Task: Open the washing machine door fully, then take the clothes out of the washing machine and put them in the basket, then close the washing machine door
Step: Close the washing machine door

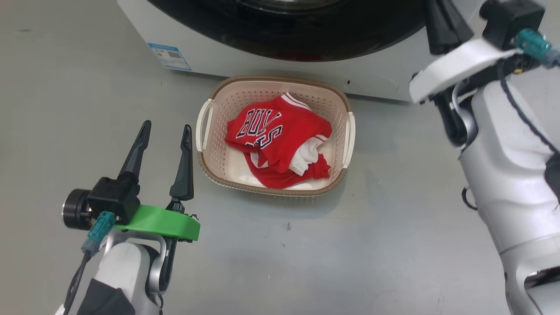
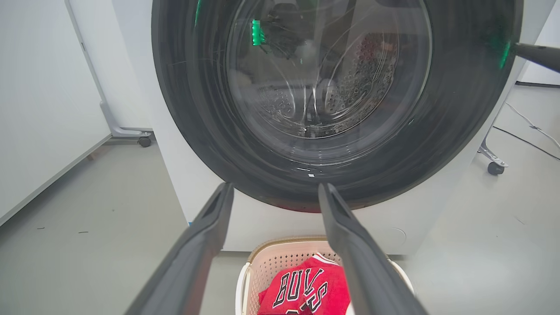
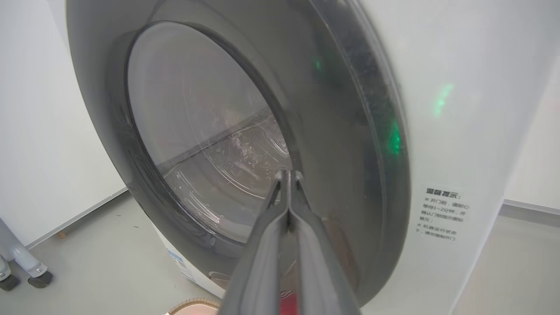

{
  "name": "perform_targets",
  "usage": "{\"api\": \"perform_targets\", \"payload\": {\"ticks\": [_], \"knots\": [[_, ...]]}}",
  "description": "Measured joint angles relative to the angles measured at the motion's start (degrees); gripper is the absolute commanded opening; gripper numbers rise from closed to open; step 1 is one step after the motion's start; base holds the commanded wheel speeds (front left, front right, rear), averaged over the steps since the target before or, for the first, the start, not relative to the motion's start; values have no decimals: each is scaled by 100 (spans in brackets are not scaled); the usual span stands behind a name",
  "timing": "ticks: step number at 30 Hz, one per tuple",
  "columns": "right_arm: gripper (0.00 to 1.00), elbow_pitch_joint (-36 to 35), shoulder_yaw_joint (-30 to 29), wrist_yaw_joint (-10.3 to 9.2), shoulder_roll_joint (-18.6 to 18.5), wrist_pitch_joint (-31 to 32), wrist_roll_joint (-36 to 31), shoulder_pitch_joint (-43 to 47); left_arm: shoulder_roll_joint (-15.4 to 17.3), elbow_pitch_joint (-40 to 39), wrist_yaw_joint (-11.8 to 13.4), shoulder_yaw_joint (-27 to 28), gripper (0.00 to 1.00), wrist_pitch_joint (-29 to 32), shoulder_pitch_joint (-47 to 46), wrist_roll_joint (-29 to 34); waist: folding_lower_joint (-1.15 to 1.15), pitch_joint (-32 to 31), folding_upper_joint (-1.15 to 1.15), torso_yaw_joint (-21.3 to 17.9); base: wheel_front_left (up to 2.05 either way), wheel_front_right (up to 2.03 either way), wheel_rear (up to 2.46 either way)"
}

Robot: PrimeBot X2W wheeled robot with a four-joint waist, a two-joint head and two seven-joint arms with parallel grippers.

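Right wrist view: looks onto the washing machine door [image 3: 227, 144], swung against the washing machine [image 3: 455, 131]; cannot tell whether latched. Right gripper [image 3: 288, 175] pinched together, empty, tips close to the door. Clothes [image 1: 275, 142] heaped in the basket [image 1: 271, 79] just below; left gripper [image 1: 167, 127] spread wide beside it. Could skid off the curved front and leave the door ajar.

L jaws spread wide (fingers [image 1: 186, 162] pointing up); R jaws pressed shut, R arm [image 1: 503, 175] stretched fwd
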Motion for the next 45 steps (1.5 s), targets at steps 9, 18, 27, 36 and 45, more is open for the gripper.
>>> {"api": "perform_targets", "payload": {"ticks": [9,18,27,36,45], "knots": [[100,-79,-104,0,86,-65,125,988,36,232,-15,21,100,-3,45,-9,0,-347,0,-267,0,0,0],[100,-514,-477,-60,188,-67,202,1883,174,505,-23,77,100,-3,410,-45,0,-776,0,-569,0,0,0],[100,-781,-612,-166,272,-67,189,2909,253,735,-21,113,100,-4,826,-48,0,-1296,0,-869,0,0,0],[100,-1106,-614,-218,346,-67,125,3657,259,781,-21,71,100,-45,1112,-57,0,-1786,0,-1080,0,0,0],[100,-1326,-601,-258,381,-67,42,4041,259,775,-22,55,100,-42,1252,-110,0,-2053,0,-1166,0,0,0]]}}
